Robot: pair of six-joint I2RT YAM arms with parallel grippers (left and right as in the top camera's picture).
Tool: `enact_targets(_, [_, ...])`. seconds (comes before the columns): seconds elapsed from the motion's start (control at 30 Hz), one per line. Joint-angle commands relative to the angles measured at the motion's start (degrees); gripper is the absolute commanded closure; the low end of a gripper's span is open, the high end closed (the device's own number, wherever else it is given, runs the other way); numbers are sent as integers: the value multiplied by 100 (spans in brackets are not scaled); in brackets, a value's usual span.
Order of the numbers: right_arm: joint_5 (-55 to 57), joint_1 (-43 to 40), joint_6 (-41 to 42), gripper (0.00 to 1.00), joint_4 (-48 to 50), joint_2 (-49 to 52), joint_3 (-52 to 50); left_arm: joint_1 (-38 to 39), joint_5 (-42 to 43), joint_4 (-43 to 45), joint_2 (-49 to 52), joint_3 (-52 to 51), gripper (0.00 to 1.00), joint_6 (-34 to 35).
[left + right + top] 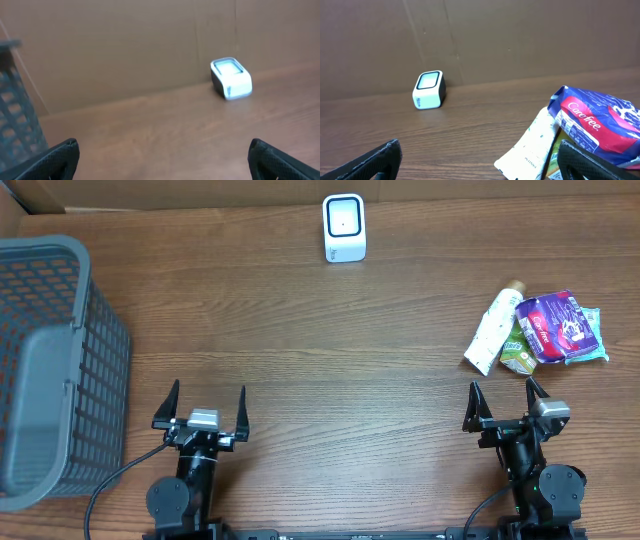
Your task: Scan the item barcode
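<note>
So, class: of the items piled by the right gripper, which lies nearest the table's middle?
The white tube with the tan cap; the purple Carefree pack and green pouch lie further out.

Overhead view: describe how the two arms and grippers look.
Both arms are matte black. The left gripper and right gripper each have two tapering, pointed black fingers and a small silver-grey block on top. A black cable trails beside each base.
</note>
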State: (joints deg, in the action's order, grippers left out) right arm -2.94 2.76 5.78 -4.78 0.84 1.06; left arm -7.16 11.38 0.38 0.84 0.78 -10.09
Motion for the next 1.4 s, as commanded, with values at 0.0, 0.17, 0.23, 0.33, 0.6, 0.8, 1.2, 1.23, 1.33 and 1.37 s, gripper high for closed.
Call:
enact_targets(0.0, [33,44,2,0,17,-68,-61,11,4,-382,-66,-50,0,-133])
enact_targets(0.17, [33,44,2,0,17,-68,-61,11,13,-376,-66,-50,1,-35])
enact_targets(0.23, [33,44,2,0,20,-68,-61,11,26,-372,-66,-50,0,0])
enact_targets(0.33, [33,44,2,0,17,-68,-61,4,22,-372,-66,-50,0,-2])
enact_targets(0.6, [33,44,2,0,17,-68,-61,4,24,-372,-63,-50,1,0])
enact_targets(0.8, [33,44,2,0,17,-68,-61,4,24,-372,-63,-50,1,-2])
enact_targets(1.2, [33,44,0,0,17,-68,-61,4,24,-372,-63,-50,1,-2])
enact_targets(1.23, [33,44,2,0,17,-68,-61,4,24,-372,-63,-50,0,-2])
enact_targets(1.33, [33,44,0,0,20,-68,-61,4,24,-372,-63,-50,0,-2])
enact_targets(1.37, [33,44,0,0,17,-68,-61,4,24,-372,-63,-50,0,-2])
